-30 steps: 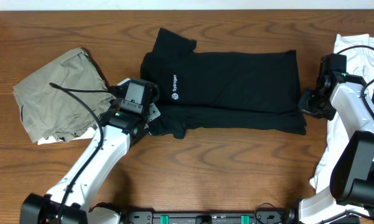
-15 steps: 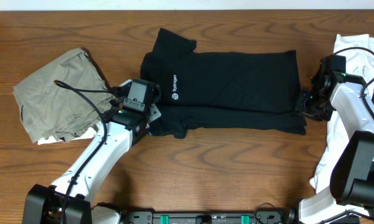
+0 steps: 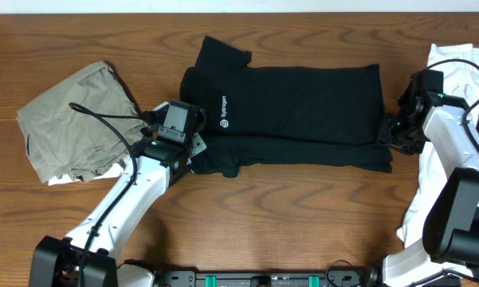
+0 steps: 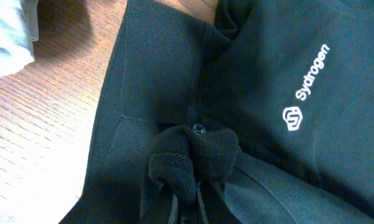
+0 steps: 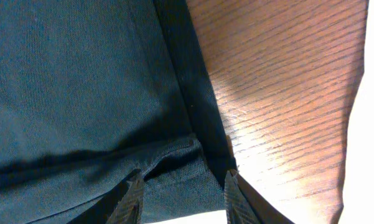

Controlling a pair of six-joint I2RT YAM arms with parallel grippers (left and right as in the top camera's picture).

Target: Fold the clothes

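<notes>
Middle of the table is where the black shirt sits, laid sideways with the logo end to the left and the hem to the right. It looks doubled lengthwise already.

The left gripper is clamped on a bunched wad of the shirt down by the near-left sleeve. The right gripper is over the hem corner with its fingers apart, straddling the cloth and pinching nothing.

My take for this fold: get the right side to bite through every layer at that corner before anything lifts. Then raise both ends together, low and taut, so the layers don't slide. That left wad is lumpy, so I'd expect a messy crease unless it gets laid flat.

Further out, an olive piece lies crumpled at the left and a white piece sits at the far right edge.
</notes>
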